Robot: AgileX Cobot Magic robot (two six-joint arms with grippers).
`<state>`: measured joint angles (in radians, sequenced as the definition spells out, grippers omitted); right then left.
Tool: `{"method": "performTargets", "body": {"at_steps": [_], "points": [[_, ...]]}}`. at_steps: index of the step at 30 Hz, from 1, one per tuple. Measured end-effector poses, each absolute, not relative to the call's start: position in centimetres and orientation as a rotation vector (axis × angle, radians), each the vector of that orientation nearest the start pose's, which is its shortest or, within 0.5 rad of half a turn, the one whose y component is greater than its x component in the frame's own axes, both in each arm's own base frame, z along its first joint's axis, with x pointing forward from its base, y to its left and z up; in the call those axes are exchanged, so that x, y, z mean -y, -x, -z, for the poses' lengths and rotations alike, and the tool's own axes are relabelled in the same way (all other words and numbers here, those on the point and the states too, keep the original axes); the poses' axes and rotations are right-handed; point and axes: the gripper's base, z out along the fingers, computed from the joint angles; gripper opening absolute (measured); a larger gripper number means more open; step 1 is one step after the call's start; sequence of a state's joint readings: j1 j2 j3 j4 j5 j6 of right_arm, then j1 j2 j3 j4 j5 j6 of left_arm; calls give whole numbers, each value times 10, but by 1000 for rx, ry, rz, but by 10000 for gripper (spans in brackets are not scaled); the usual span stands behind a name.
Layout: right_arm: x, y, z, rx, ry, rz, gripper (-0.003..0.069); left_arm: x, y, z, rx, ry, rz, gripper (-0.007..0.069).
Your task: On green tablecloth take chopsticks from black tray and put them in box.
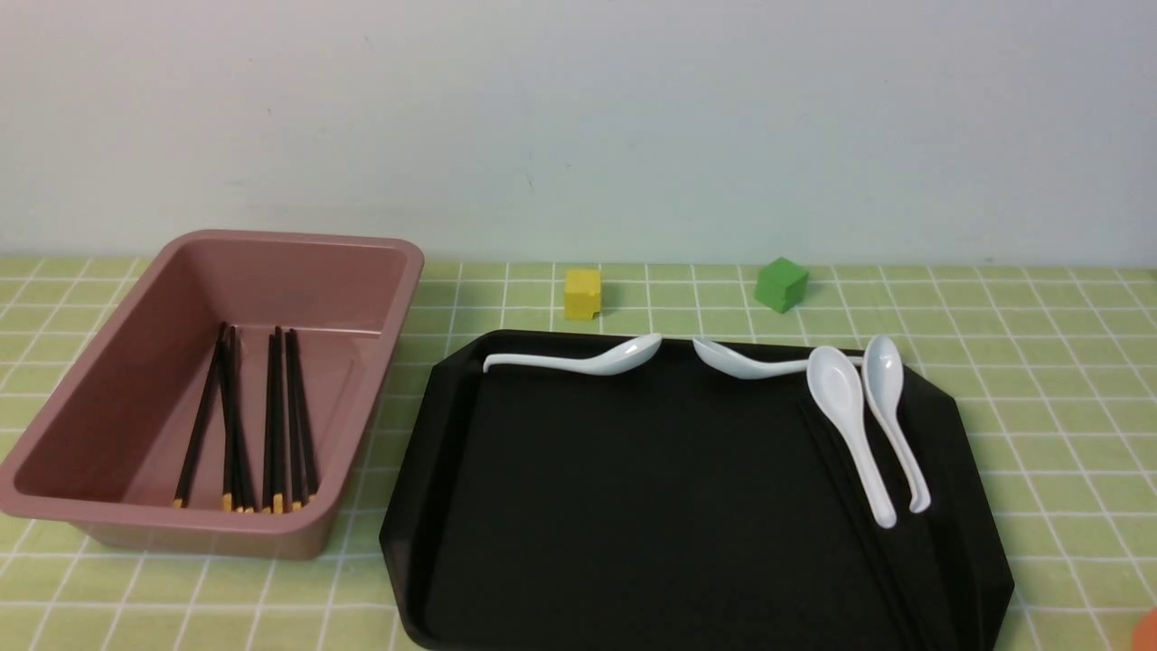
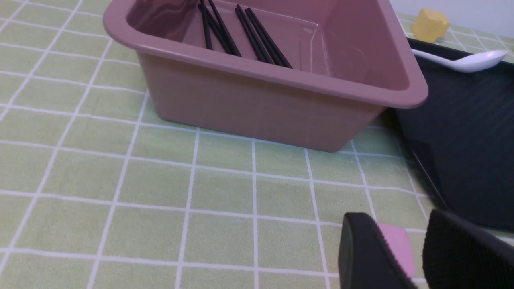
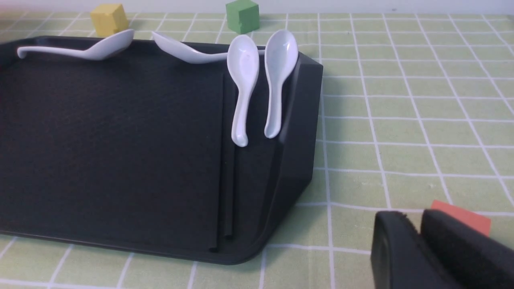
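The pink box (image 1: pixel 398 271) stands at the left on the green tablecloth (image 1: pixel 1039 407) with several black chopsticks (image 1: pixel 271 416) inside, yellow ends toward me; they also show in the left wrist view (image 2: pixel 257 36). The black tray (image 1: pixel 633 506) lies to its right. A thin dark pair of sticks (image 3: pixel 227 160), hard to tell from the tray, lies by the spoons near the tray's right side. My left gripper (image 2: pixel 401 230) hangs slightly open and empty over the cloth in front of the box (image 2: pixel 261 104). My right gripper (image 3: pixel 413 220) is slightly open and empty, right of the tray (image 3: pixel 297 160). Neither gripper shows in the front view.
Several white spoons (image 1: pixel 850 425) lie along the tray's far and right sides. A yellow cube (image 1: pixel 583 293) and a green cube (image 1: pixel 781 284) stand behind the tray. A pink patch (image 2: pixel 395 241) and an orange patch (image 3: pixel 466 214) lie on the cloth under the grippers.
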<state>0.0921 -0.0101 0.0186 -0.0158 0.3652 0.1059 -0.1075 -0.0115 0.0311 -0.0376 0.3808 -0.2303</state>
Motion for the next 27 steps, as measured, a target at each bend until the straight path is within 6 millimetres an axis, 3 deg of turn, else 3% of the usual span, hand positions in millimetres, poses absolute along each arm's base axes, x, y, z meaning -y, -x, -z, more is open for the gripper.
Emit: {"method": "performTargets", "body": {"at_steps": [27], "points": [[-4, -53, -175, -1859, -3, -122, 150, 7, -52, -169, -1887, 139, 268, 239]]}}
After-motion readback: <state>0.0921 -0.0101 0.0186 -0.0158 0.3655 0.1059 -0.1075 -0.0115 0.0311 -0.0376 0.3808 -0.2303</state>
